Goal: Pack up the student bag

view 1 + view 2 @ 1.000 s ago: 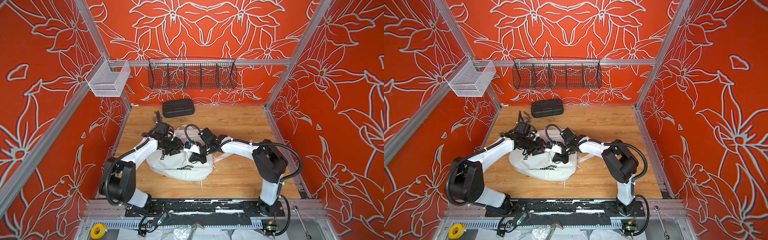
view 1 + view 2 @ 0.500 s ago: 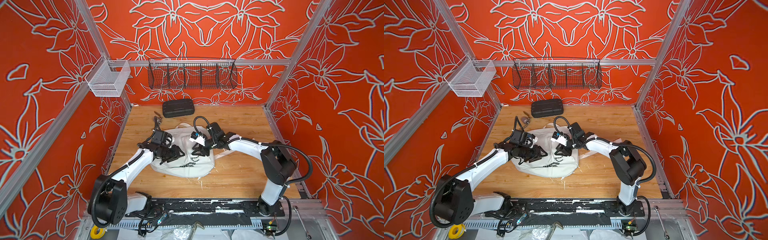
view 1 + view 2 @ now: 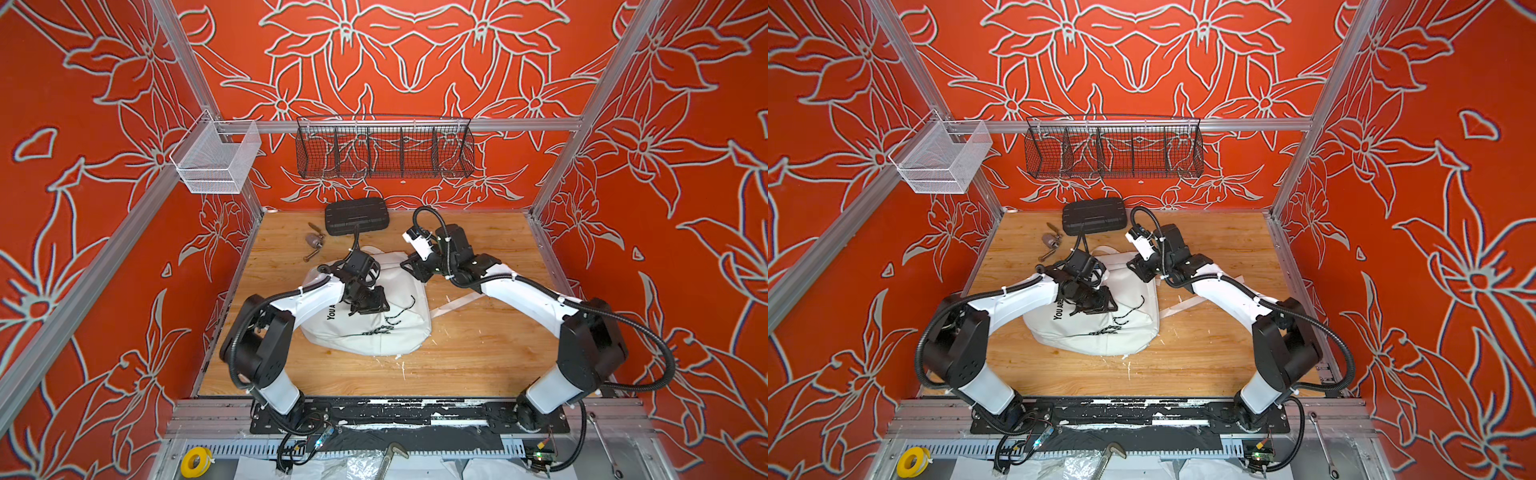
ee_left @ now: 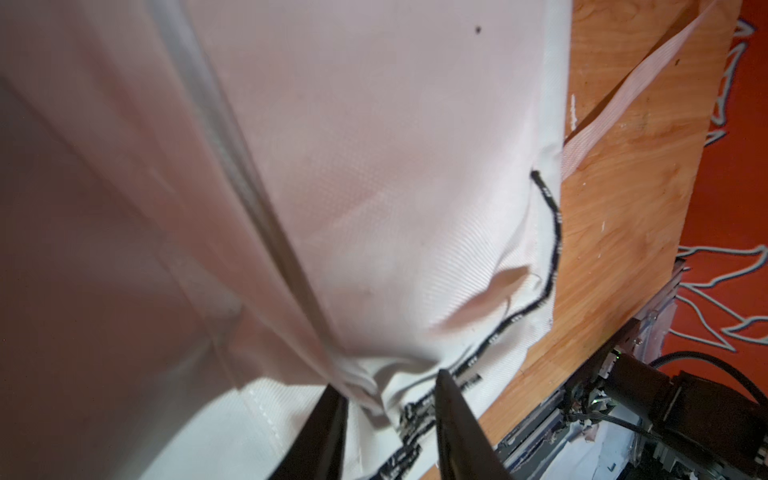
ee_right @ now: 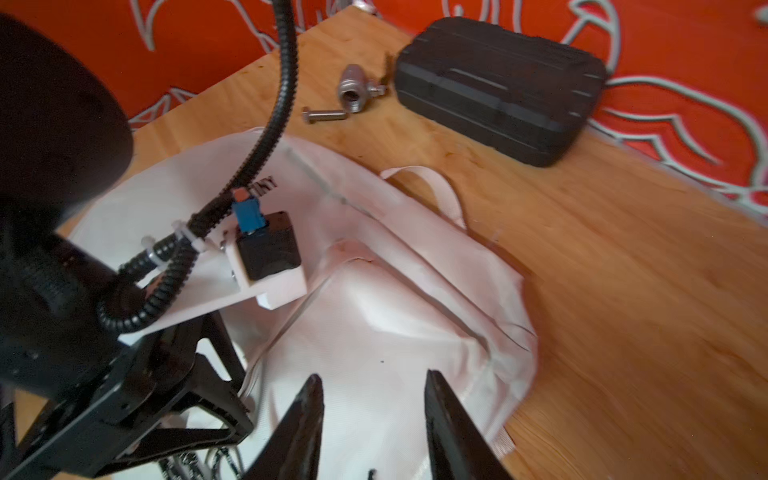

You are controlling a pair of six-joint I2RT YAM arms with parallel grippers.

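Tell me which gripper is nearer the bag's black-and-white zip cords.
Left. The left gripper is down on the student bag beside the zip cords; the right gripper hovers over its far end.

Both top views were bright, evenly lit and sharp, with soft shadows under the arms on the table (image 3: 478, 345). In the left wrist view, the student bag (image 4: 374, 145) fabric nearest the lens was blurred and pink-tinged. The right wrist view showed motion smear across the wood, and the black case (image 5: 498, 91) was slightly soft.
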